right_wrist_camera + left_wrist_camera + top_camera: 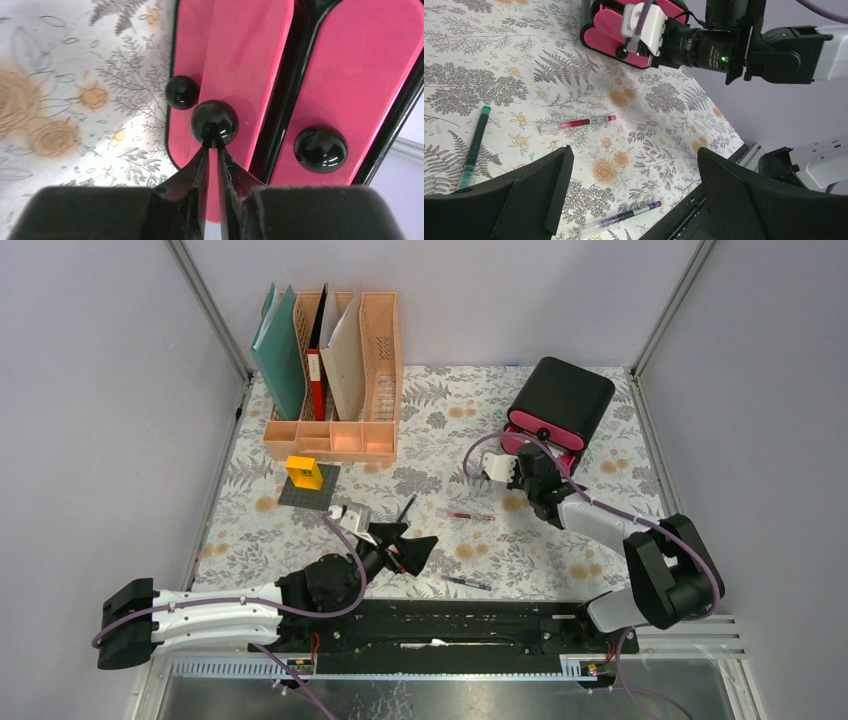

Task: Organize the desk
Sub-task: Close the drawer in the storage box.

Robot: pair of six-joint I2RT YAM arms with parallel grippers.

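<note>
The desk (pixel 560 540) is covered in white cloth with fern and flower print. At its back right stands a black drawer box (pixel 560 400) with pink drawer fronts (pixel 240 60). My right gripper (pixel 214 145) is shut on a round black drawer knob (pixel 215 120), fingertips pinching its base; from above, the right gripper (pixel 535 452) sits at the box front. My left gripper (pixel 408 543) hovers open over the desk's near middle with nothing between its fingers. Under the left gripper (pixel 634 160) lie a red pen (pixel 576 123), a purple pen (pixel 621 218) and a green pen (pixel 475 145).
A peach file rack (pixel 335 360) with folders stands at the back left. In front of it a yellow block (pixel 304 472) sits on a grey plate (pixel 318 492). A second black knob (pixel 320 148) is on the neighbouring drawer. A black rail (pixel 450 625) runs along the near edge.
</note>
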